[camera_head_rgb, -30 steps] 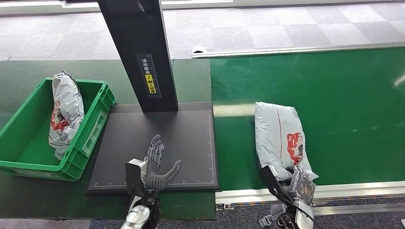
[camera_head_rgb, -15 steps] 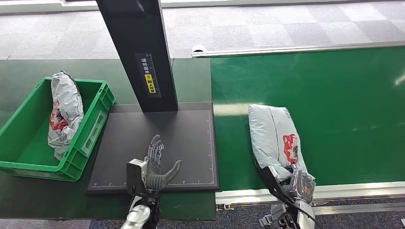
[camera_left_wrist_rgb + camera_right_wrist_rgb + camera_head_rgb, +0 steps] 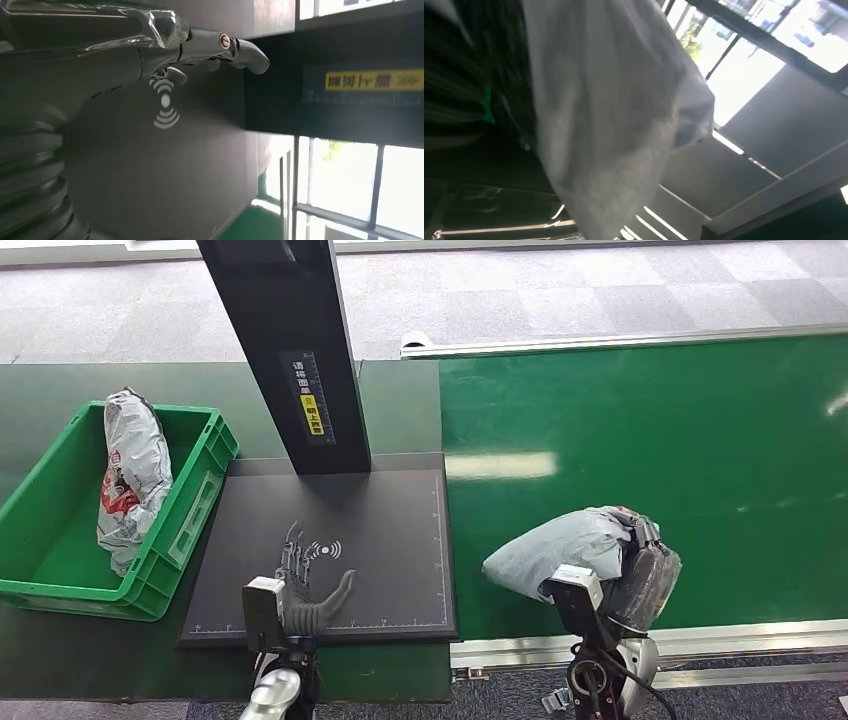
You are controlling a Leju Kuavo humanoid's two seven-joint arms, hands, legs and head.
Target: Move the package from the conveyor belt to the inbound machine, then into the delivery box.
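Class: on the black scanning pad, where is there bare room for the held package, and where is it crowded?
Bare pad lies between the column and conveyor belt. The near left is crowded by the left hand. The right hand holds the package.

Bright windows; right wrist view perhaps blurred

I saw the grey package (image 3: pixel 565 552) over the bright green conveyor belt (image 3: pixel 690 440). The inbound machine's plate (image 3: pixel 390 530) was matte black with a white signal mark (image 3: pixel 325 550) and white ruler ticks; its black post (image 3: pixel 290 350) wore a yellow label (image 3: pixel 315 415). In the green delivery box (image 3: pixel 190 510) lay a grey bag (image 3: pixel 130 480) printed red and black.
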